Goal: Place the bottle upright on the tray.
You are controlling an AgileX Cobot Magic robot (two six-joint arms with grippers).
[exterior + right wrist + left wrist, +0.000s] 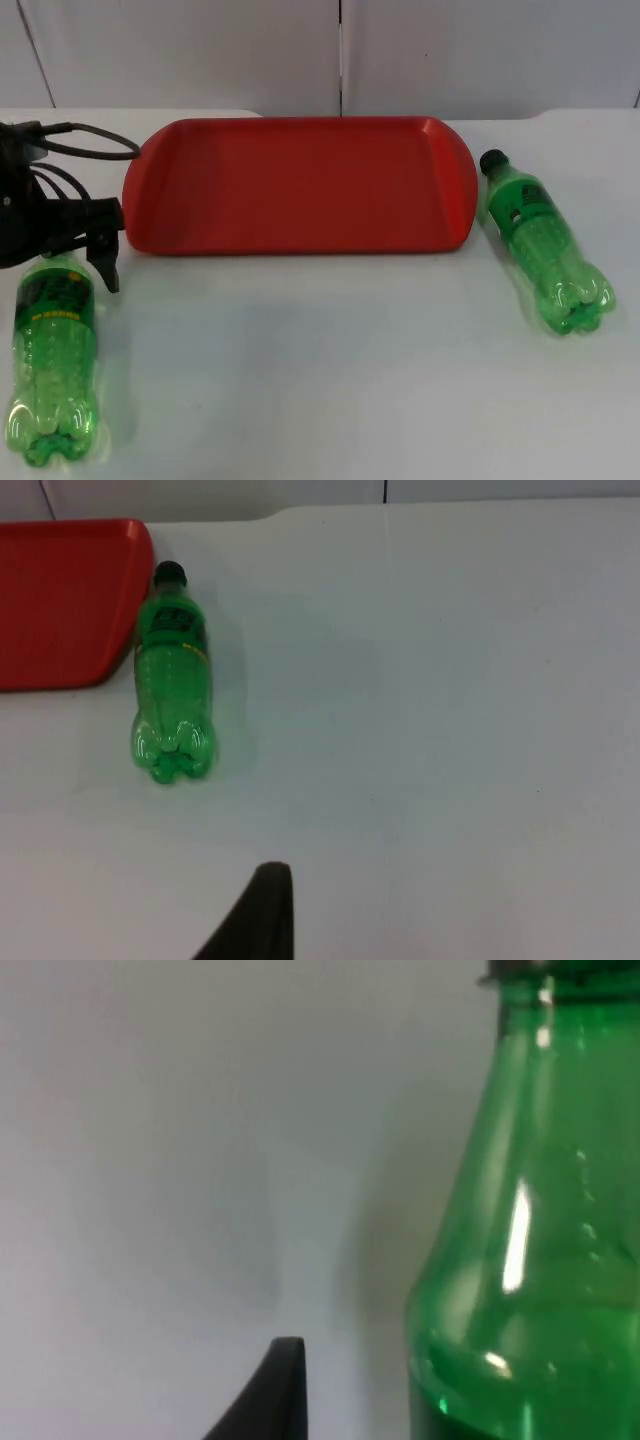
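Bottles lie flat: one (52, 362) at the tray's (160, 165) seven o'clock, another (545, 245) at three o'clock. Left gripper (100, 245) hovers by the first bottle's neck; its claw stands open.

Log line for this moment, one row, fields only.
left gripper at neck of left bottle, lying flat | right bottle lying beside red tray | tray holds nothing | right arm waiting

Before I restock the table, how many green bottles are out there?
2, both lying down: one bottle at the tray's left, its neck by the left claw; the other bottle right of the red tray. None seems hidden.
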